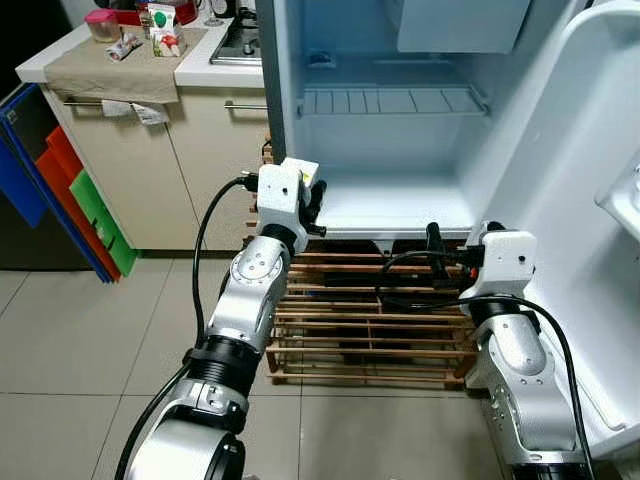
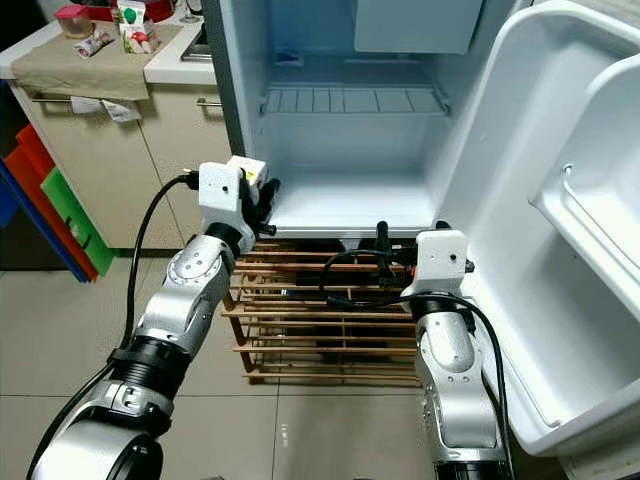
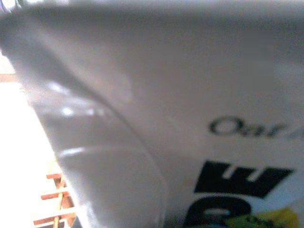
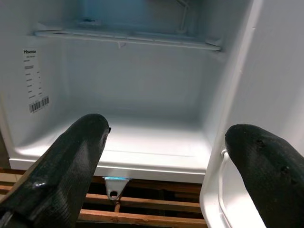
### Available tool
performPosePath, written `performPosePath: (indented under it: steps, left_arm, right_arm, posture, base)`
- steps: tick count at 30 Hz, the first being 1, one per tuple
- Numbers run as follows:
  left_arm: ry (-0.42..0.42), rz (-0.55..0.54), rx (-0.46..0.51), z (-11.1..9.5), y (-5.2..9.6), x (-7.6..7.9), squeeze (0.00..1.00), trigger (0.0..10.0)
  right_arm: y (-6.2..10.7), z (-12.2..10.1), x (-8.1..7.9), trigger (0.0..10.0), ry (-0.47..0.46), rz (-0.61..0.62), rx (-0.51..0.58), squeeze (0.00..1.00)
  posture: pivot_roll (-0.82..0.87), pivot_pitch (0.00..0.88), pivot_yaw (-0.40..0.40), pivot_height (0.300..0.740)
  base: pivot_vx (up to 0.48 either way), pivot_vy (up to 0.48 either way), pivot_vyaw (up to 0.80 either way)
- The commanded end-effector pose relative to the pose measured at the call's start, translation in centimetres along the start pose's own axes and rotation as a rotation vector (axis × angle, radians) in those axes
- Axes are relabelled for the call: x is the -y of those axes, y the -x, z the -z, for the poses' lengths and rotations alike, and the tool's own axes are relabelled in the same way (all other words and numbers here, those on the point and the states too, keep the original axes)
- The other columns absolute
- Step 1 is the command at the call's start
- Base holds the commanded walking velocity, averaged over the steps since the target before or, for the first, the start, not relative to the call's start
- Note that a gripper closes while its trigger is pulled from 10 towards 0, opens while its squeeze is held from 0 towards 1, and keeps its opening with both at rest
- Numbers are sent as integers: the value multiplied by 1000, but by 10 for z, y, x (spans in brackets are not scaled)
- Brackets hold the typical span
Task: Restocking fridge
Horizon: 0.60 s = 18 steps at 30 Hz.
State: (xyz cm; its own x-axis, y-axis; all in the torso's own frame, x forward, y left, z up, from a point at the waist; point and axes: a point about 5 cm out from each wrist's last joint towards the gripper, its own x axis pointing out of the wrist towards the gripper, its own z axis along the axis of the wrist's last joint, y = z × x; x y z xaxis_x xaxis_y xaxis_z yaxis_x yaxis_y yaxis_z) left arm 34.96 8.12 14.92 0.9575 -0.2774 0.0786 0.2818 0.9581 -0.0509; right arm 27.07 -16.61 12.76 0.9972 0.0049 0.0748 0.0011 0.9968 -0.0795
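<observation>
Close against our left wrist lens sits a white carton (image 3: pixel 190 123), black print reading "Oat" on its side, so close it blurs. That tells us the left claw (image 1: pixel 312 205) has it clamped between its fingers, though from the head views the wrist block hides much of the carton and only its white end with a patch of yellow-green shows past the wrist. We hold the carton at the fridge's (image 1: pixel 400 200) lower left lip, right at the threshold, which we judge is the staging point before pushing it in onto the floor of the compartment.

Our right claw (image 4: pixel 164 156) is spread wide, two black fingers (image 4: pixel 71 156) well apart with nothing between them. It hovers low at the front edge of the fridge, aimed into the bare interior, near the open door (image 2: pixel 560 230). We read that as keeping clear of the left arm's path while staying ready to steady the door.

Beyond the left claw lies the bare fridge floor; above it, the wire shelf (image 1: pixel 390 100). Below both claws, a wooden rack (image 1: pixel 370 320) props the fridge. More stock waits on the counter (image 1: pixel 70 60), well off to the left claw's outer side.
</observation>
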Motion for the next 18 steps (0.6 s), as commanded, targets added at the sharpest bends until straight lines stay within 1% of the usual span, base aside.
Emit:
performPosePath:
  steps: [1,2,3,4,5,6,8,9,10,11,12,14,15,16,17,18]
  left_arm:
    - [-5,-4,34,-7,6,1,0,10000]
    - [-9,4,54,-11,10,3,0,10000]
    - [-11,21,83,-19,18,5,0,10000]
    - [-11,21,83,-19,18,5,0,10000]
    - [-9,34,96,-22,22,6,0,10000]
    - [-25,61,99,-25,27,6,0,10000]
    - [-37,89,84,-23,37,6,0,10000]
    - [-42,80,67,-18,42,4,0,10000]
    - [-42,80,67,-18,42,4,0,10000]
    - [-36,59,43,-12,42,3,0,10000]
    - [-34,51,40,-11,41,3,0,10000]
    - [-33,31,46,-12,37,3,0,10000]
    - [-25,12,66,-16,30,2,0,10000]
    - [-25,12,66,-16,30,2,0,10000]
    - [-13,-32,92,-19,21,-3,0,10000]
    - [-14,-56,103,-21,16,-7,0,10000]
  right_arm:
    - [3,-8,4,10000,4,32,45,43]
    - [4,-11,5,10000,0,47,65,47]
    - [7,-20,7,10000,-5,68,116,55]
    - [7,-20,7,10000,-5,68,116,55]
    - [9,-25,6,10000,-3,68,142,47]
    - [13,-30,4,10000,1,54,160,55]
    - [19,-33,1,10000,2,36,165,55]
    - [24,-30,2,10000,1,36,154,55]
    - [24,-30,2,10000,1,36,154,55]
    - [26,-27,3,10000,2,32,140,51]
    - [28,-25,3,10000,6,26,131,51]
    - [31,-23,4,10000,9,17,124,55]
    - [36,-14,5,10000,25,3,103,51]
    - [36,-14,5,10000,25,3,103,51]
    - [41,4,5,10000,49,-13,55,55]
    - [42,11,6,10000,54,-12,39,55]
  posture:
    - [-223,0,44,740]
    - [-223,0,44,740]
    - [-223,0,44,740]
    - [-223,0,44,740]
    - [-214,0,41,740]
    - [-214,0,41,740]
    - [-202,0,35,740]
    - [-196,0,34,740]
    - [-196,0,34,740]
    - [-194,0,32,740]
    - [-191,0,31,740]
    - [-187,0,27,740]
    - [-185,0,25,740]
    - [-185,0,25,740]
    - [-191,0,29,740]
    - [-186,0,33,740]
  base:
    - [0,0,0]
    - [0,0,0]
    - [0,0,0]
    - [0,0,0]
    - [0,0,0]
    - [0,0,0]
    - [0,0,0]
    - [0,0,0]
    - [0,0,0]
    - [0,0,0]
    - [0,0,0]
    - [0,0,0]
    - [0,0,0]
    - [0,0,0]
    - [0,0,0]
    - [0,0,0]
